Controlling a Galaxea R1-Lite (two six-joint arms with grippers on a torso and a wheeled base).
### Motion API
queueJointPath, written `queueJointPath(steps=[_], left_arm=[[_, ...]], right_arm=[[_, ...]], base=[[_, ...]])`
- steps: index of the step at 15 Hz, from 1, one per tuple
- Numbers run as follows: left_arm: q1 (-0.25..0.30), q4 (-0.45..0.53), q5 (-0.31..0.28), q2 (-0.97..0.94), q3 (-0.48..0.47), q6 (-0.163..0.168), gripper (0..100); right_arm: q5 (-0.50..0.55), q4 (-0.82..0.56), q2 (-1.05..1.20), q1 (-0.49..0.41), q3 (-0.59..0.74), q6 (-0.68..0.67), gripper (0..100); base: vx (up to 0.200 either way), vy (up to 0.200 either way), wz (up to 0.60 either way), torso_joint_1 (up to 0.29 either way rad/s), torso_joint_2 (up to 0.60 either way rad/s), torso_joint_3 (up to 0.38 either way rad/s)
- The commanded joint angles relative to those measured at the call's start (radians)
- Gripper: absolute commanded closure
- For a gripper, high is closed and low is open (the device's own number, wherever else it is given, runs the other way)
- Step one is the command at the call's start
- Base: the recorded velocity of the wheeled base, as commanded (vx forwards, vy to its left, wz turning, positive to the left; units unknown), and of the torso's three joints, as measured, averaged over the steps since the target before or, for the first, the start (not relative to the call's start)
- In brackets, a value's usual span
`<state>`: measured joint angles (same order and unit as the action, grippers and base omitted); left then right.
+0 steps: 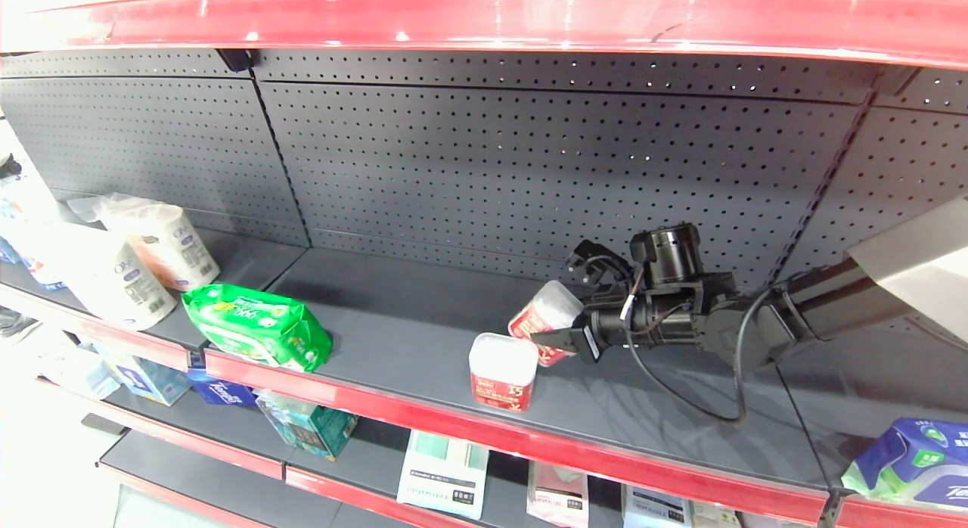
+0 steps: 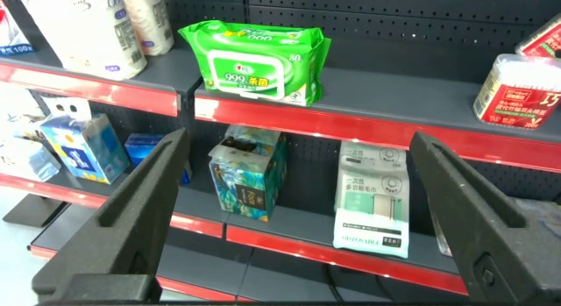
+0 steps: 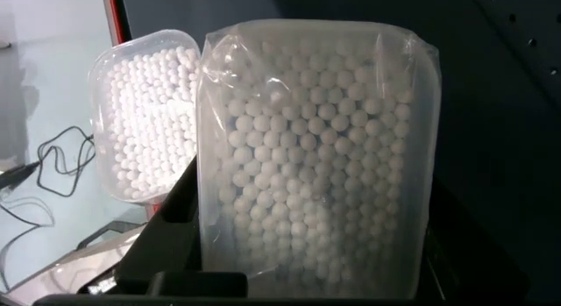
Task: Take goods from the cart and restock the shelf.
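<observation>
Head view: your right gripper (image 1: 563, 327) has its fingers pinching a held swab tub (image 1: 541, 312), low over the shelf (image 1: 408, 309). You can't tell whether it touches the deck. The tub is tilted, not upright, with its white lid end higher than the red label. What matters is the standing swab tub (image 1: 503, 371). It sits upright just in front of the held one, on its left and closer to the red front lip (image 1: 454, 426). Right wrist view shows the two tubs close, held (image 3: 316, 166) and neighbour (image 3: 145, 113). To set down you'll likely need to level it and keep off that neighbour, since a nudge could push it over the lip. Your left gripper (image 2: 300, 139) is empty, with fingers (image 2: 131, 209) spread, facing the lower shelves. The right arm is the nearer one.
</observation>
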<state>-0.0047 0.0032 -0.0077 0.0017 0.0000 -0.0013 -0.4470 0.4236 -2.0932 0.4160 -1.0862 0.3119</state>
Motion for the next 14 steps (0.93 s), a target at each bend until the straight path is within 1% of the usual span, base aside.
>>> queueJointPath(steps=[1,2,3,5,6,7,10,14], left_arm=[[0.000,0.000,0.000,0.001,0.000,0.000,0],[0.000,0.000,0.000,0.001,0.000,0.000,0],[0.000,0.000,0.000,0.001,0.000,0.000,0],[0.000,0.000,-0.002,0.001,0.000,0.001,0],[0.000,0.000,0.000,0.001,0.000,0.000,0],[0.000,0.000,0.000,0.001,0.000,0.000,0],[0.000,0.000,0.000,0.001,0.000,0.000,0],[0.000,0.000,0.000,0.001,0.000,0.000,0]], right_arm=[[-0.004,0.001,-0.016,-0.008,-0.018,0.010,100],[-0.004,0.001,-0.016,-0.008,-0.018,0.010,100],[-0.007,0.000,-0.053,-0.042,-0.051,0.119,100],[-0.006,-0.025,-0.065,-0.057,-0.081,0.227,100],[0.002,-0.055,-0.065,-0.060,-0.100,0.257,100],[0.013,-0.089,-0.067,-0.065,-0.118,0.277,100],[0.059,-0.092,-0.070,-0.062,-0.129,0.276,100],[0.060,-0.092,-0.070,-0.057,-0.129,0.269,100]], base=[[0.000,0.000,0.00,0.000,0.00,0.000],[0.000,0.000,0.00,0.000,0.00,0.000],[0.000,0.000,0.00,0.000,0.00,0.000],[0.000,0.000,0.00,0.000,0.00,0.000],[0.000,0.000,0.00,0.000,0.00,0.000],[0.000,0.000,0.00,0.000,0.00,0.000],[0.000,0.000,0.00,0.000,0.00,0.000],[0.000,0.000,0.00,0.000,0.00,0.000]])
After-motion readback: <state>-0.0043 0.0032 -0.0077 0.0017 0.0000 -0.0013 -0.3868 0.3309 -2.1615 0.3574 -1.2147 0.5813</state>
